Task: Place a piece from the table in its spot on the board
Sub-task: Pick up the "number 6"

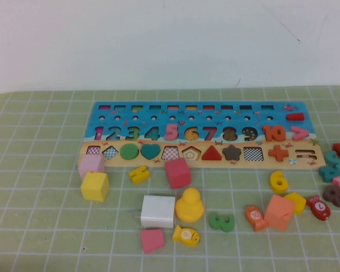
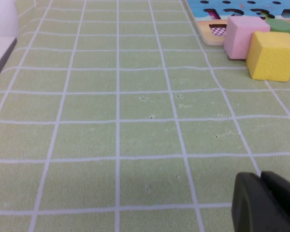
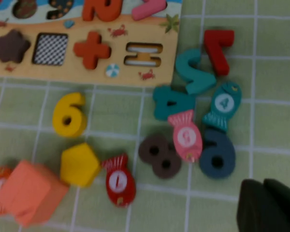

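The yellow numeral 6 (image 1: 278, 181) lies flat on the green grid table (image 1: 39, 226), just in front of the board's right end; it also shows in the right wrist view (image 3: 67, 115). The long board (image 1: 215, 107) lies across the back, blue above with digits and tan below with shape cut-outs. Its 6 spot (image 1: 191, 134) is between the pink 5 and the red 7. My right gripper (image 3: 263, 182) is shut and empty, over the mat near the loose digits and well away from the 6. My left gripper (image 2: 260, 176) is shut and empty over bare mat left of the board. Neither gripper shows in the high view.
In front of the board lie a yellow notched piece (image 1: 139, 174), a green 3 (image 1: 221, 221), a pink cube (image 1: 177, 173), a yellow cube (image 1: 95, 186), a white block (image 1: 158, 211) and a yellow duck (image 1: 189, 205). Loose digits and fish (image 3: 183, 135) cluster at the board's right end.
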